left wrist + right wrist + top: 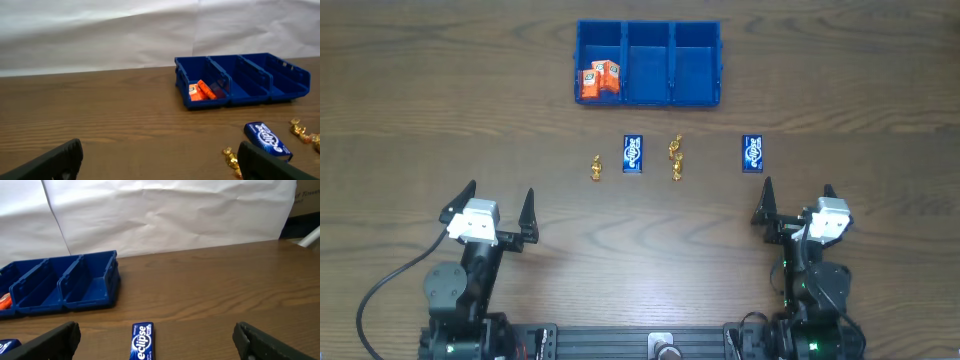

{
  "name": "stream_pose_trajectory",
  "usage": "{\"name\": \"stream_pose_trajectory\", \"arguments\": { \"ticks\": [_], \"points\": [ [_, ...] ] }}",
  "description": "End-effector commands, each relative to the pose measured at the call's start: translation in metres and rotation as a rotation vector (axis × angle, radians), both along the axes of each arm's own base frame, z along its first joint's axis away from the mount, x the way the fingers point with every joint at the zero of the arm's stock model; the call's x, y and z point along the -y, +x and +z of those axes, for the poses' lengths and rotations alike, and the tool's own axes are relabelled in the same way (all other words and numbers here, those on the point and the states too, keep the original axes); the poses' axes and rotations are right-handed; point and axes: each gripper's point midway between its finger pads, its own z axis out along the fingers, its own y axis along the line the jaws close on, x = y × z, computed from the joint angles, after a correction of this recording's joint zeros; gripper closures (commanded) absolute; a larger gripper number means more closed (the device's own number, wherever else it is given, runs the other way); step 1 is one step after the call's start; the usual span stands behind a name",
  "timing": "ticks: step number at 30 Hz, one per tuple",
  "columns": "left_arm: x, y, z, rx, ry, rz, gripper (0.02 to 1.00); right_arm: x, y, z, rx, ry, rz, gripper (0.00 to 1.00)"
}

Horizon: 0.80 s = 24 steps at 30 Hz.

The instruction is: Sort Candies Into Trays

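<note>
A blue tray (648, 62) with three compartments side by side sits at the far middle of the wooden bench (420, 110), its long front wall facing the arms. The tray's left compartment holds orange candy packs (600, 81).

A loose row of sweets lies flat on the wood on the near side of the tray, apart from it. From left to right, the row starts with a single gold candy (597, 167), with a left blue pack (632, 153) just beside it. Next comes a pair of gold candies (676, 160) lying close together. A right blue pack (752, 153) lies well apart from the pair.

A band of bare wood separates the row from both arms. The left hand (500, 192) sits near the left, its fingers spread wide, gripping and touching nothing. The right hand (797, 187) sits just short of the right blue pack, also spread wide and holding nothing.
</note>
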Motion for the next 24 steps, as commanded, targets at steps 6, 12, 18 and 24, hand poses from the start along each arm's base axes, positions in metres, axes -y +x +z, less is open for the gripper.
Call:
{"name": "stream_pose_trajectory", "arguments": {
  "ticks": [6,12,18,24],
  "points": [
    [0.0029,-0.0012,-0.0157,-0.042,0.02,-0.021,0.02,0.0012,-0.0005,0.0002,-0.001,-0.011,-0.005,0.003],
    [0.0029,-0.0012,-0.0157,-0.042,0.02,-0.021,0.023,0.0012,-0.0005,0.0002,-0.001,-0.011,-0.005,0.003],
    [0.0029,-0.0012,-0.0157,-0.042,0.02,-0.021,0.02,0.0012,-0.0005,0.0002,-0.001,-0.01,-0.005,0.003],
    [0.0029,-0.0012,-0.0157,-0.042,0.02,-0.021,0.02,-0.0019,-0.0002,0.0007,0.002,-0.006,0.013,0.003]
  ]
}}
